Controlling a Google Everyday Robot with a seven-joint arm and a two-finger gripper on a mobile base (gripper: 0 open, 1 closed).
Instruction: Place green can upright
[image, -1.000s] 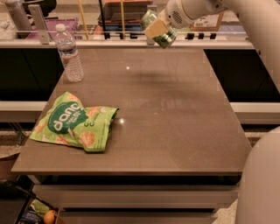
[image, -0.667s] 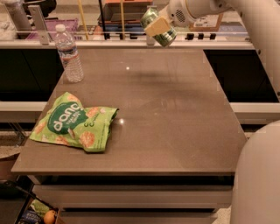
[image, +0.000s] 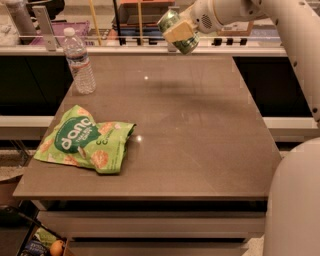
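Carrying step: gripper, jaws clenched on the tilted green can, above the tabletop's far edge.
Next move, as I judge it: turn the can upright, then lower it.

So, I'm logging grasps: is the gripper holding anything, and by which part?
Yes: the gripper, raised over the far edge of the brown table, holds the small green metal drink can by the middle of its side, tilted.

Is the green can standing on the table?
No, the tool holds the green can tilted above the far edge of the table.
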